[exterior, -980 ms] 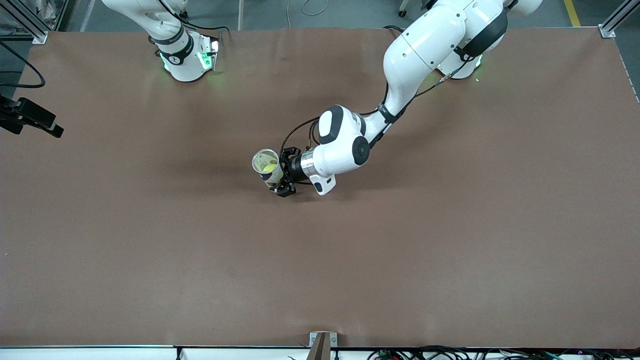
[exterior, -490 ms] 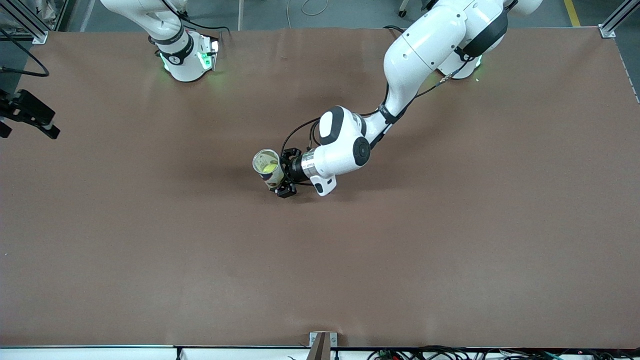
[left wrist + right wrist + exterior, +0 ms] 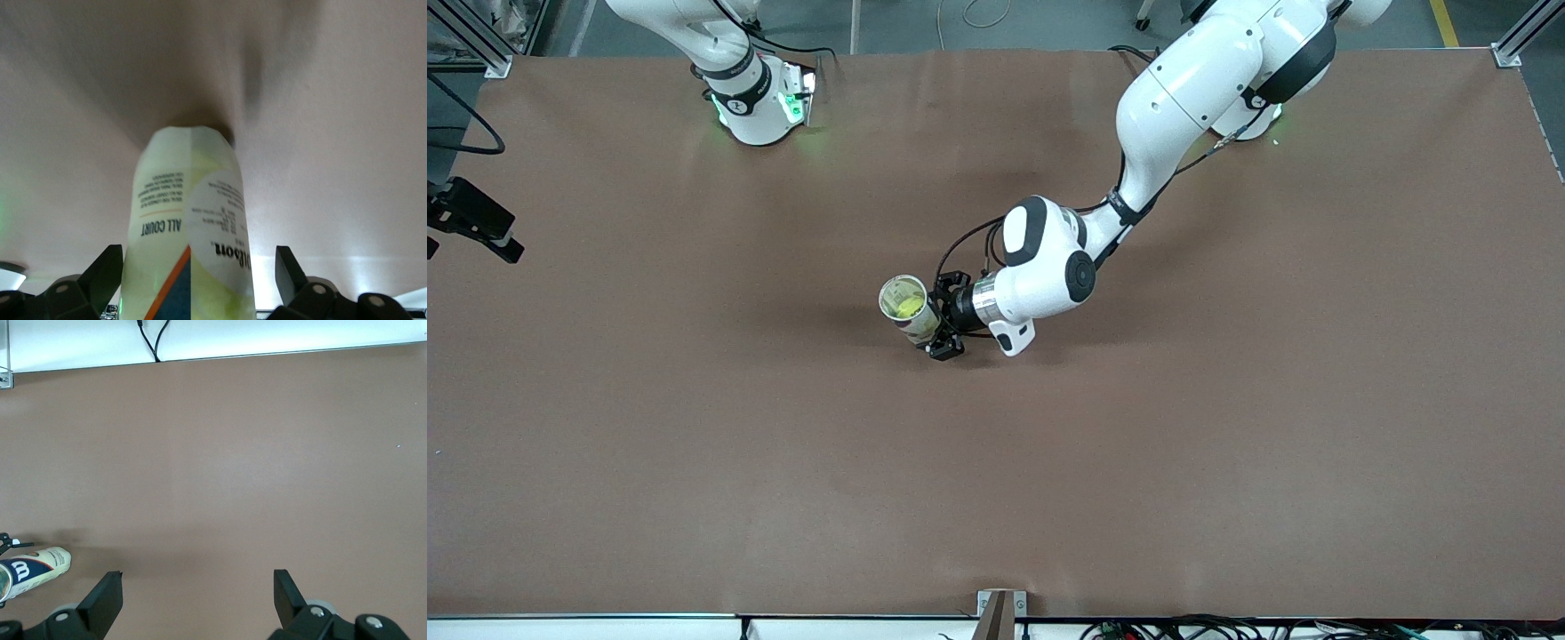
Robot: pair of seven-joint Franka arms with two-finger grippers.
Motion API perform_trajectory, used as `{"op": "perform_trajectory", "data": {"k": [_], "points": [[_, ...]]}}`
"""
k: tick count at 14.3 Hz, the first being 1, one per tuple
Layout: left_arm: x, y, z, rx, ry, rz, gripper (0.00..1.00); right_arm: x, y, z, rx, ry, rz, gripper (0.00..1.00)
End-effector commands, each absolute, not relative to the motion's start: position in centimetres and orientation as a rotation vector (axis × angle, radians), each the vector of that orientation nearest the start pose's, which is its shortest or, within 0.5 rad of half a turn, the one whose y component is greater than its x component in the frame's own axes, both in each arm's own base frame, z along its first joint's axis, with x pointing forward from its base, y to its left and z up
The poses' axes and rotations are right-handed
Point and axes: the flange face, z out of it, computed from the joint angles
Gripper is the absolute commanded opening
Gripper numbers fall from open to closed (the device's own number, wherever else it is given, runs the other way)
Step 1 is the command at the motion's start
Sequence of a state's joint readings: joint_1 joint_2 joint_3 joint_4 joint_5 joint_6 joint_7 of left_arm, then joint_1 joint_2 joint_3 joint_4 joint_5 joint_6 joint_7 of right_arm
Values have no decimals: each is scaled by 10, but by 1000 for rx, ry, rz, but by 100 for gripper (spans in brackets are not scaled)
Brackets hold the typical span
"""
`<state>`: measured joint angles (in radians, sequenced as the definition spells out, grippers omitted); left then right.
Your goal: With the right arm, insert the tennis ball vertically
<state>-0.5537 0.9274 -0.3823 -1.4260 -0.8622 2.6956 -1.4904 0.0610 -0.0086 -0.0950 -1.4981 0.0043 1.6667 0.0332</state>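
The left end effector [image 3: 941, 318] sits low over the middle of the brown table [image 3: 694, 427], its fingers [image 3: 100, 277] spread wide on either side of an upright Wilson tennis ball can [image 3: 908, 307] without pressing it, so the can is released. A yellow-green tennis ball [image 3: 908, 305] already lies inside the open can. The right end effector [image 3: 193, 600] hangs empty and spread apart over bare table toward the right arm's end. To finish cleanly, the left arm should likely back straight away, avoiding tipping the can.
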Motion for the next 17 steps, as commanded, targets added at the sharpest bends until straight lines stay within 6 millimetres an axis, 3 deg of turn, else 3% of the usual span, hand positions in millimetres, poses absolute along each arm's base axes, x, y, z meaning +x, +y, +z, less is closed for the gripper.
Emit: {"op": "perform_trajectory", "data": {"k": [1,6,10,13,17], "points": [[506,-541,178,1837,1689,-802,100,563,-22,675,-3107,117,-289,100],[498,-531,161,1869,1717,-800,100,563,-22,672,-3109,112,-278,100],[508,-512,159,1866,1746,-775,100,564,-21,668,-3110,110,-271,100],[522,-489,159,1896,1763,-718,100,564,-21,668,-3110,110,-273,100],[551,-441,176,2146,1707,-622,100,564,-21,668,-3110,110,-275,100]]}}
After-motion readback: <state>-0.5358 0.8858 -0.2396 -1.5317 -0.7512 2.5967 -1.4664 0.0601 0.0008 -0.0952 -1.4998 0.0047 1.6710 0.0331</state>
